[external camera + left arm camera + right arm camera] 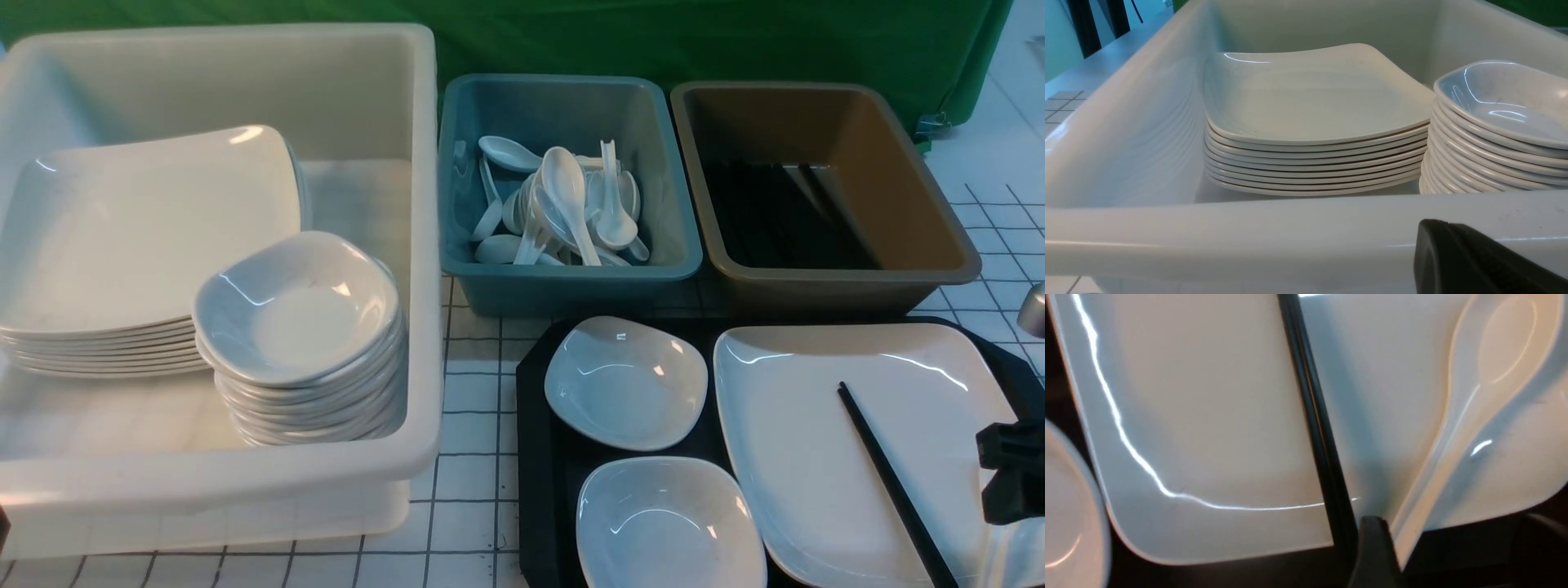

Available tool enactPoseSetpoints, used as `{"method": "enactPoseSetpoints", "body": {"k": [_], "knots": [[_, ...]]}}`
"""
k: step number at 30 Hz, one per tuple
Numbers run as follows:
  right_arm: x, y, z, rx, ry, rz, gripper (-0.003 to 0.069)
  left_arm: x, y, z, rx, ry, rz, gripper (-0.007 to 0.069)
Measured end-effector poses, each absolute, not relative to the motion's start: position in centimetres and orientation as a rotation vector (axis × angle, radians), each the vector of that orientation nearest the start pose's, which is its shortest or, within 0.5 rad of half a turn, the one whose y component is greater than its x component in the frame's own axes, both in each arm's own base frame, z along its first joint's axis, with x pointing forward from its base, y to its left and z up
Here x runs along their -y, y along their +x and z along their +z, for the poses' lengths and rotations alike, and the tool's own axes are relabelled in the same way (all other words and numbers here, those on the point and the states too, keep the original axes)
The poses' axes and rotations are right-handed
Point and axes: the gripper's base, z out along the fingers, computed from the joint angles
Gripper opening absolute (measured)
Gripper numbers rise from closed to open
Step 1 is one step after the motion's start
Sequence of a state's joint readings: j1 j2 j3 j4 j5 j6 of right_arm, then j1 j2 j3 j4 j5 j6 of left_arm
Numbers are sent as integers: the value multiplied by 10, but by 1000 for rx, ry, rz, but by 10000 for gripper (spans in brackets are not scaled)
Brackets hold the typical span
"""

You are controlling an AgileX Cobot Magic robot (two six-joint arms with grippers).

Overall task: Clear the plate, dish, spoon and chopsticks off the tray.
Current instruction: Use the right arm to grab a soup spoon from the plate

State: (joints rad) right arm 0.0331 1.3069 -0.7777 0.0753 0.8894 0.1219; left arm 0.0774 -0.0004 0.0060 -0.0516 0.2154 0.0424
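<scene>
- The plate (816, 457) filled the 3 o'clock half of the tray (539, 457), its near edge cut off.
- The chopsticks (890, 482) crossed it from 11 to 5 o'clock, reading as one stick.
- The spoon (1478, 416) showed clearly only in the right wrist view, on the plate beside the chopsticks.
- The right claw (1011, 472) was half out of frame; it was open.
- The left claw (1470, 261), with one finger showing by the bin (1249, 228), was clenched.

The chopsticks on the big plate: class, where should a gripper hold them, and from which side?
Probably mid-length, from straight above, jaws across the sticks. The chopsticks lie flat and together on the plate; the spoon handle crowds their near end.
</scene>
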Motion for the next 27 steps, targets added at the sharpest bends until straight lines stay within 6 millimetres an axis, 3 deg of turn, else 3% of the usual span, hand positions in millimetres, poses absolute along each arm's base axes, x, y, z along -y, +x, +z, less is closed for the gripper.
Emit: {"method": "enactPoseSetpoints", "body": {"k": [11, 27], "knots": [[-14, 242, 185, -3051, 217, 66, 458, -3, 56, 192, -1703, -65, 42, 5], [-10, 253, 169, -3021, 216, -26, 435, -3, 56, 192, -1703, -65, 42, 5]]}}
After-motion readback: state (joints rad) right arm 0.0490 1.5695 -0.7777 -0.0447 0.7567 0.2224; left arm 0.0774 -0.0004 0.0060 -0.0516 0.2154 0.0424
